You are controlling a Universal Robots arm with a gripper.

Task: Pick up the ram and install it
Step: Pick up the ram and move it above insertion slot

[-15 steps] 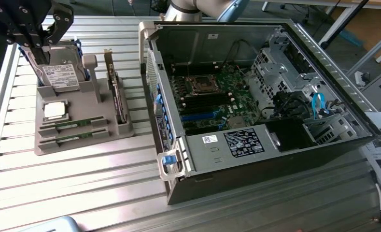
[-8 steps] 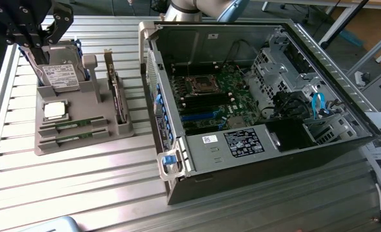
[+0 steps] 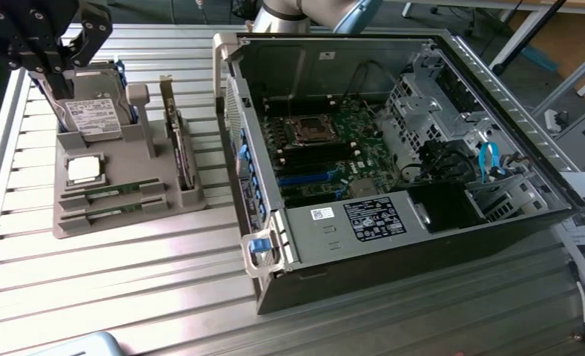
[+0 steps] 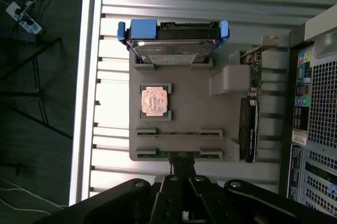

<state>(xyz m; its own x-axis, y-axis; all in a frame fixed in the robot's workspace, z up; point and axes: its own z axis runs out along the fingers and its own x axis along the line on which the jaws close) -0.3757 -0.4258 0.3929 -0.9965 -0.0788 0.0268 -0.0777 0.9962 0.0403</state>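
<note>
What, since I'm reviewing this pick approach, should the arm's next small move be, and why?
Probably open the fingers before going lower. The gripper hovers above the tray with its fingers shut. In the wrist view it lines up with the outer ram stick, the one farthest from the hard drive. That stick lies in its slot, and shut fingers could not straddle it.

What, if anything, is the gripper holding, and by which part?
Nothing; the shut gripper hangs empty above the tray, both RAM sticks lying in its slots.

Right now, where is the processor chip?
On the exterior view's left, the processor chip lies in the gray holder, between the hard drive and a ram stick.
</note>
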